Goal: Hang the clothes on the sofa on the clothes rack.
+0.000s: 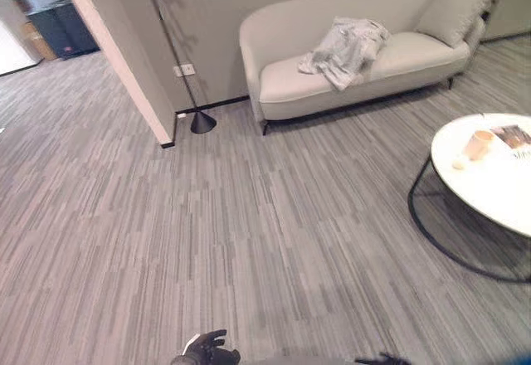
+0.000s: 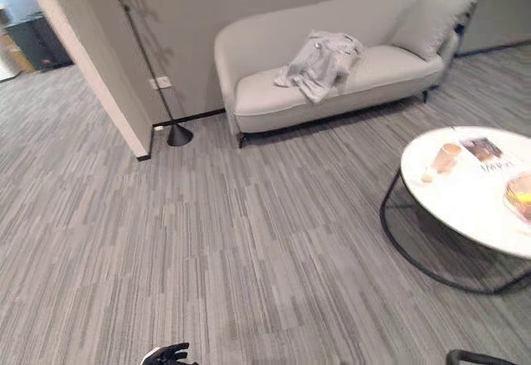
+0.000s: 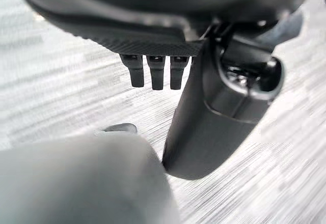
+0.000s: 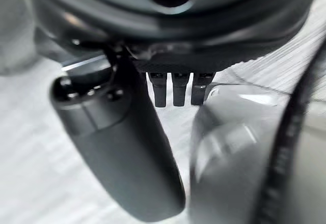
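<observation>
Well across the room, the clothes [image 1: 346,49] lie crumpled on the sofa [image 1: 282,83] seat, partly up its back. Both hands hang low and hold nothing: left hand [image 3: 204,102] and right hand [image 4: 127,147] each show straight, relaxed fingers over bare floor. No rack is visible (a risk in itself). On the approach, the round worktop [image 2: 465,191] at the right could be clipped; a one-handed grab might trail the garment.

A black floor lamp [image 1: 202,121] stands by the wall; a cup [image 2: 446,158] sits on the round white table [image 2: 465,203].
</observation>
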Controlling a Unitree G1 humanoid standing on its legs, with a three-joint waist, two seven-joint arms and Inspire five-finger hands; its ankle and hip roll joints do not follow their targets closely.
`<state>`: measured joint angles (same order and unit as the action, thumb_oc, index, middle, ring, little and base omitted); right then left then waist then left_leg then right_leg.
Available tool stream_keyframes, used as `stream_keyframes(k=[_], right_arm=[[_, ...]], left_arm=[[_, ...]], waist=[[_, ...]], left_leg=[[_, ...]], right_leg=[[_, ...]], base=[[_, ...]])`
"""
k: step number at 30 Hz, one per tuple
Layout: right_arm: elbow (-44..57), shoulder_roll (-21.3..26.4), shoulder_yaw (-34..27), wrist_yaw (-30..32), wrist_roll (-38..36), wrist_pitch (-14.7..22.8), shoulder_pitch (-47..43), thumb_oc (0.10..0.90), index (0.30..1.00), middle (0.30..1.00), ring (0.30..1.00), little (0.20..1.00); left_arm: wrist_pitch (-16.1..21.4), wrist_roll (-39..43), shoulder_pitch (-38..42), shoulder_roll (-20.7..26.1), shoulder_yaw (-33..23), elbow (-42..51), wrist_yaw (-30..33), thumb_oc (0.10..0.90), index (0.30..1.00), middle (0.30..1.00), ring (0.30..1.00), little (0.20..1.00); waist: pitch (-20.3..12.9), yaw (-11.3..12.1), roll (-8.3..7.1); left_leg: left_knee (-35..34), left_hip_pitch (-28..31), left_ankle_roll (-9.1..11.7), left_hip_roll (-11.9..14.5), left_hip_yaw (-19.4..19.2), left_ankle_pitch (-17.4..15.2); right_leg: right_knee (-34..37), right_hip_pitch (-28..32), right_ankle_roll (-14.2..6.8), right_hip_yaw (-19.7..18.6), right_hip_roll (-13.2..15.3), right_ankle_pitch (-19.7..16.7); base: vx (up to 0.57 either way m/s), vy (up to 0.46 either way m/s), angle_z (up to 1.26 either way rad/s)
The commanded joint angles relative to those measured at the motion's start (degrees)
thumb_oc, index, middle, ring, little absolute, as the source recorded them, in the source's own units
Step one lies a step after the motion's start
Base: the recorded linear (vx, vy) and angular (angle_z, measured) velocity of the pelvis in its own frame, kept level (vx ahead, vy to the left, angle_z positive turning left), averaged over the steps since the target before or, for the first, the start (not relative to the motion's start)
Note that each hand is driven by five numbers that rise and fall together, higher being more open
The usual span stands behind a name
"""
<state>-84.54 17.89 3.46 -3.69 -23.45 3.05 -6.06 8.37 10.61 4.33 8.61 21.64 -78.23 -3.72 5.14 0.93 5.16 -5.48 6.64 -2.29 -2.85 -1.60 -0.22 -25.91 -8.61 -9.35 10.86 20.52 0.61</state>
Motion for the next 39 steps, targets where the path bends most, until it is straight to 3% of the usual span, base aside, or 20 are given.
stream_keyframes(k=[1, 4, 7, 10, 12, 15, 16, 17, 19, 20, 21, 23, 25, 26, 28, 29, 31, 35, 38, 39], right_arm=[[-5.1, -2.4, 1.5, -1.1, 0.7, -2.1, 2.6, 0.8, 0.9, 0.9, 0.9, 0.9], [-5.6, -2.2, 3.2, 0.0, 3.3, -2.3, 2.1, 0.8, 0.9, 0.9, 0.9, 0.9], [-7.0, -2.6, 3.8, -0.2, 3.7, -3.0, 1.8, 0.8, 0.9, 0.9, 0.9, 0.9], [-7.5, -3.2, 3.9, -0.8, 3.2, -3.4, 1.9, 0.8, 0.9, 0.9, 0.9, 0.9], [-7.5, -3.0, 4.3, -1.0, 3.7, -3.6, 2.3, 0.8, 0.9, 0.9, 0.9, 0.9], [-7.2, -3.0, 5.0, -0.8, 5.1, -3.5, 2.1, 0.8, 0.9, 0.9, 0.9, 0.9], [-6.8, -2.8, 5.6, -0.7, 5.9, -3.5, 2.0, 0.8, 0.9, 0.9, 0.9, 0.9], [-6.8, -2.9, 5.6, -0.7, 5.9, -3.5, 2.0, 0.8, 0.9, 0.9, 0.9, 0.9], [-6.1, -2.8, 6.4, 0.0, 6.4, -2.9, 1.3, 0.8, 0.9, 0.9, 0.9, 0.9], [-4.9, -2.8, 8.0, 1.1, 7.7, -2.2, 0.9, 0.8, 0.9, 0.9, 0.9, 0.9], [-4.3, -2.8, 9.1, 1.9, 9.1, -2.0, 0.4, 0.8, 0.9, 0.9, 0.9, 0.9], [-3.9, -2.8, 10.1, 2.4, 10.2, -2.1, -0.2, 0.8, 0.9, 0.9, 0.9, 0.9], [-3.9, -2.3, 11.7, 3.2, 11.3, -2.5, -1.9, 0.8, 0.9, 0.9, 0.9, 0.9], [-4.1, -2.4, 12.4, 3.6, 11.7, -2.5, -2.6, 0.8, 0.9, 0.9, 0.9, 0.9], [-2.5, -2.3, 14.0, 3.5, 11.6, -2.2, -5.4, 0.8, 0.9, 0.9, 0.9, 0.9], [-0.7, -4.2, 16.3, 3.6, 11.4, -1.2, -6.7, 0.8, 0.9, 0.9, 0.9, 0.9], [1.4, -6.8, 18.9, 3.9, 12.5, -1.2, -7.3, 0.8, 0.9, 0.9, 0.9, 0.9], [2.8, -8.8, 20.6, 3.9, 15.2, -1.6, -6.8, 0.8, 0.9, 0.9, 0.9, 0.9], [1.2, -9.1, 18.8, 3.4, 16.0, -2.1, -4.3, 0.8, 0.9, 0.9, 0.9, 0.9], [-0.8, -9.0, 17.7, 1.9, 16.8, -2.3, -2.4, 0.8, 0.9, 0.9, 0.9, 0.9]], left_arm=[[-0.4, -3.9, -0.5, -2.6, 1.2, -3.0, -1.6, 0.8, 0.9, 0.9, 0.9, 0.9], [-0.3, -4.3, 0.7, -2.8, 2.4, -2.0, -1.6, 0.8, 0.9, 0.9, 0.9, 0.9], [0.0, -6.7, 2.7, -3.4, 6.4, -0.6, -1.8, 0.8, 0.9, 0.9, 0.9, 0.9], [0.1, -8.9, 3.6, -3.6, 9.0, -0.4, -2.6, 0.8, 0.9, 0.9, 0.9, 0.9], [0.0, -8.8, 3.1, -3.6, 8.7, -0.4, -2.7, 0.8, 0.9, 0.9, 0.9, 0.9], [-0.4, -8.4, 2.6, -3.7, 8.0, -0.6, -2.3, 0.8, 0.9, 0.9, 0.9, 0.9], [-0.8, -8.3, 2.7, -3.8, 7.4, -0.9, -2.2, 0.8, 0.9, 0.9, 0.9, 0.9], [-0.8, -8.3, 2.7, -3.8, 7.4, -0.9, -2.2, 0.8, 0.9, 0.9, 0.9, 0.9], [-0.9, -8.3, 3.7, -3.8, 7.6, -0.8, -1.6, 0.8, 0.9, 0.9, 0.9, 0.9], [-0.6, -8.8, 4.2, -3.5, 8.6, 0.1, -1.1, 0.8, 0.9, 0.9, 0.9, 0.9], [0.0, -9.3, 5.0, -2.9, 9.4, 1.4, -0.4, 0.8, 0.9, 0.9, 0.9, 0.9], [0.7, -10.2, 5.5, -2.2, 10.4, 2.8, 0.5, 0.8, 0.9, 0.9, 0.9, 0.9], [1.2, -10.3, 6.3, -1.5, 11.7, 5.9, 1.1, 0.8, 0.9, 0.9, 0.9, 0.9], [1.2, -9.3, 6.3, -1.1, 11.4, 6.9, 1.5, 0.8, 0.9, 0.9, 0.9, 0.9], [1.1, -7.6, 5.5, -0.2, 9.3, 6.1, 2.0, 0.8, 0.9, 0.9, 0.9, 0.9], [0.8, -4.8, 4.8, 0.4, 5.4, 3.1, 3.3, 0.8, 0.9, 0.9, 0.9, 0.9], [0.1, -2.4, 3.9, 0.3, 2.1, -0.8, 3.8, 0.8, 0.9, 0.9, 0.9, 0.9], [-1.2, -0.9, -0.2, 0.7, -2.4, -4.8, 3.6, 0.8, 0.9, 0.9, 0.9, 0.9], [-1.6, -1.7, -3.3, 0.9, -4.4, -6.3, 3.1, 0.8, 0.9, 0.9, 0.9, 0.9], [-1.9, -2.4, -3.7, 1.1, -5.5, -6.9, 2.4, 0.8, 0.9, 0.9, 0.9, 0.9]], waist=[[2.8, -1.7, 0.52], [3.1, -2.7, -0.74], [3.2, -4.7, -1.33], [2.9, -6.3, -0.42], [1.8, -6.3, -0.15], [0.8, -6.4, 0.7], [0.1, -6.1, 2.0], [0.0, -6.2, 1.76], [-0.3, -5.9, 2.47], [-0.1, -5.2, 1.26], [0.9, -4.1, 0.43], [1.2, -3.4, -0.99], [3.0, -1.0, -1.99], [3.3, 0.4, -2.31], [3.1, 3.3, -2.81], [2.4, 5.9, -2.36], [2.2, 9.2, -2.37], [1.8, 11.2, -2.56], [-0.6, 12.1, -4.1], [-2.6, 12.6, -5.36]], left_leg=[[0.5, 1.3, -2.1, -2.0, 3.4, -3.8], [0.5, 4.0, -1.6, -2.6, 4.0, -6.6], [0.5, 7.7, -1.0, -2.1, 6.8, -9.7], [0.5, 11.4, -0.3, -0.1, 8.6, -12.4], [0.5, 12.3, 0.0, 1.1, 9.0, -13.0], [1.1, 12.9, 0.9, 3.3, 8.4, -11.2], [5.9, 11.7, 2.8, 5.4, 8.0, -6.7], [5.9, 11.5, 2.8, 5.2, 8.2, -6.4], [14.9, 7.8, 6.0, 6.7, 7.3, 2.0], [24.8, 3.2, 7.4, 6.4, 6.9, 8.1], [32.5, -0.5, 7.9, 5.9, 7.4, 10.3], [35.6, -3.0, 6.7, 5.4, 6.4, 10.7], [39.5, -9.3, 4.7, 3.8, 3.9, 5.0], [39.5, -12.7, 4.2, 2.7, 3.3, 3.6], [31.5, -16.8, 2.7, -0.3, 3.1, 0.8], [15.2, -18.4, 2.6, -1.6, 4.2, 3.6], [2.8, -22.2, 3.5, -1.9, 7.4, 9.3], [1.4, -23.3, 3.8, -2.4, 10.0, 11.8], [5.9, -21.9, 1.9, -3.9, 9.9, 11.6], [6.0, -19.2, 0.1, -5.2, 10.0, 9.5]], right_leg=[[-0.9, -4.3, 2.6, -2.5, -9.8, -3.4], [10.3, -6.6, 3.0, 1.8, -12.5, -4.7], [22.4, -8.8, 1.9, 0.6, -14.8, -9.0], [26.8, -10.1, 0.7, -1.4, -14.9, -12.1], [27.1, -8.5, 1.7, -0.7, -14.8, -12.2], [24.2, -8.3, 2.8, -0.1, -16.0, -11.1], [23.1, -6.3, 4.2, 0.2, -17.9, -9.1], [23.1, -6.5, 4.1, 0.2, -17.6, -9.2], [24.9, -2.3, 5.7, 0.5, -19.0, -7.6], [27.6, 1.3, 7.3, 0.8, -18.8, -6.5], [29.4, 4.1, 8.3, 0.3, -18.7, -6.3], [30.4, 5.5, 8.6, 0.1, -17.6, -6.0], [30.9, 8.0, 8.4, -1.2, -16.8, -4.4], [30.9, 8.8, 8.0, -1.9, -16.2, -3.8], [30.9, 10.5, 7.3, -3.3, -16.6, -2.4], [30.9, 13.6, 6.9, -4.5, -18.8, 0.6], [30.9, 17.8, 7.5, -7.0, -20.4, 4.0], [30.9, 22.0, 7.5, -10.4, -20.5, 6.2], [28.2, 24.8, 6.2, -10.7, -17.6, 7.9], [19.2, 22.2, 4.0, -10.2, -15.7, 5.8]], base=[[0.24, -0.016, -0.3], [0.28, -0.091, -0.13], [0.32, -0.067, 0.25], [0.46, -0.099, 0.54], [0.37, -0.126, 0.76], [0.3, -0.114, 0.04], [0.36, -0.152, -0.08], [0.38, -0.156, -0.02], [0.36, -0.141, -0.03], [0.47, -0.201, 0.18], [0.33, -0.16, 0.22], [0.24, -0.117, 0.11], [0.32, -0.082, -0.16], [0.35, -0.019, -0.22], [0.48, -0.009, -0.27], [0.64, -0.001, -0.4], [0.61, -0.013, -0.35], [0.39, 0.046, -0.77], [0.6, 0.193, -0.75], [0.34, 0.128, 0.02]])
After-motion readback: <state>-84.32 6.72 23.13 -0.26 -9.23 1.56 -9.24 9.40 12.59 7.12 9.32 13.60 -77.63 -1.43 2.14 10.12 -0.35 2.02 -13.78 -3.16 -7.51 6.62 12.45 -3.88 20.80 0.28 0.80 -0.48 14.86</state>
